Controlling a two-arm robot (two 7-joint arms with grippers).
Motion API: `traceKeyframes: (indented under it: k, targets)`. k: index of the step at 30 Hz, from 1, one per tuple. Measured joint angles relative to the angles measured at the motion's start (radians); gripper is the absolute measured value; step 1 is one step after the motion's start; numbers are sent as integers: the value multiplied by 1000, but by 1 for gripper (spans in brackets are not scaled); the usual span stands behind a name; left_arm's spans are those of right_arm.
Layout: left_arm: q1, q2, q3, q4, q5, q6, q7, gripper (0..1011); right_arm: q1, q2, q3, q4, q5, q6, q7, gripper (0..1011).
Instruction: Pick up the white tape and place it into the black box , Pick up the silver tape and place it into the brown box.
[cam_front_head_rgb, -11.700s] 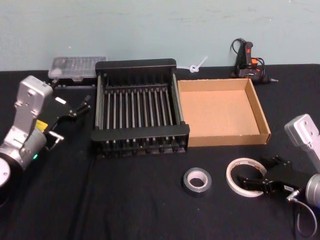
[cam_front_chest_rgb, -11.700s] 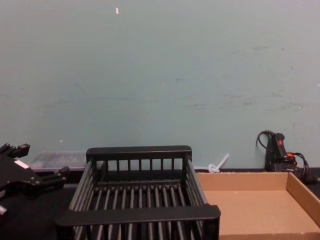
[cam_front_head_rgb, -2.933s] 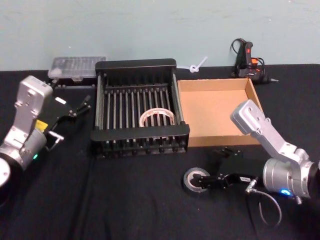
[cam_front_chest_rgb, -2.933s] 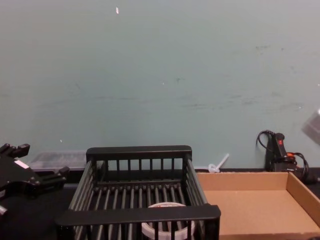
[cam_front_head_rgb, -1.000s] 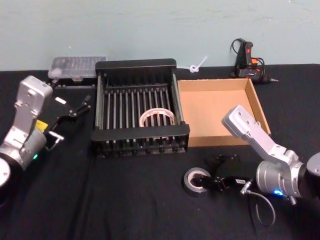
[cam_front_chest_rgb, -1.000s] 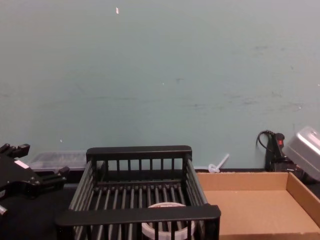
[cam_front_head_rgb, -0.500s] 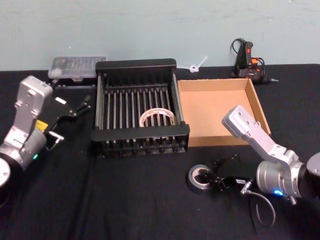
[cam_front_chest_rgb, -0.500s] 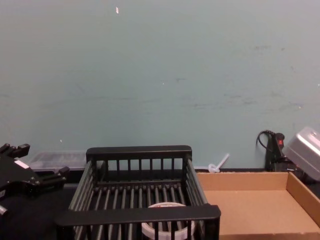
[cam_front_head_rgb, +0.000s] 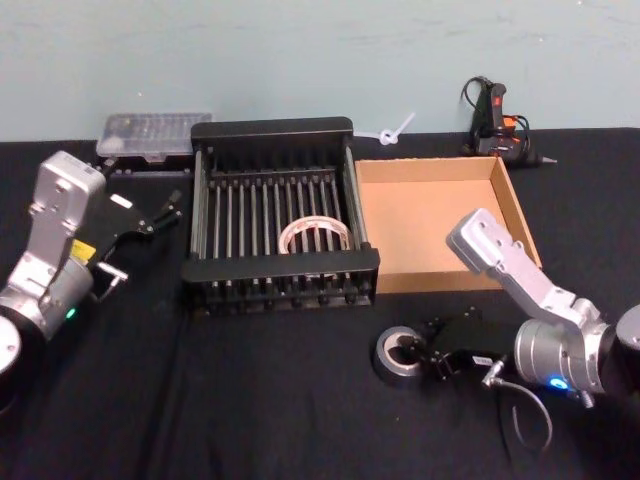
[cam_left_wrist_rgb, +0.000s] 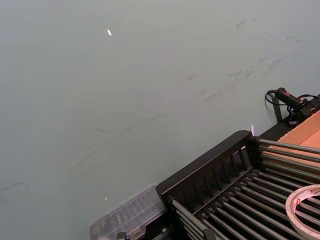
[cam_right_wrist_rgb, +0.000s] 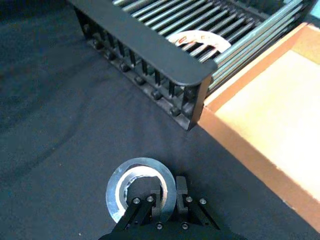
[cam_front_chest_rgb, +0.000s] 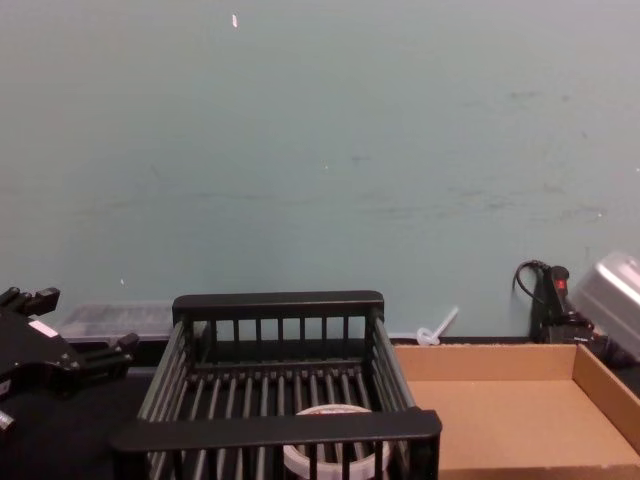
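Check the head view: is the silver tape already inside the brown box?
No, the silver tape lies on the table, outside the brown box.

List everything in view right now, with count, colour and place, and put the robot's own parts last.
white tape: 1, white, lying flat inside the black box, toward its near side.
black box: 1, black, on the table, left of the brown box.
brown box: 1, tan, beside the black box on its right.
silver tape: 1, grey-silver, on the cloth in front of the boxes.
clear case: 1, transparent, behind the black box's left corner.
glue gun: 1, black with orange, behind the brown box.
cable tie: 1, white, by the wall.
table: 1, black cloth.
left gripper: 1, black, open, parked left of the black box.
right gripper: 1, black, fingers closed across the silver tape's wall.
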Motion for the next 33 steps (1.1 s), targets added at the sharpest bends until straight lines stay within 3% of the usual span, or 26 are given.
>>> traceKeyframes:
  k: [10,16,22,33]
  targets:
    - [0,0,0,0,0,0,0,1001,-12,-9,65,-31,42,-16,-34,187]
    - [0,0,0,0,0,0,0,1002,8,-40,114,-19,58,-42,-87,187]
    - [0,0,0,0,0,0,0,1001,43,-76,140,23,53,-60,-133,187]
    - [0,0,0,0,0,0,0,1001,118,-153,158,157,-4,-69,-204,187]
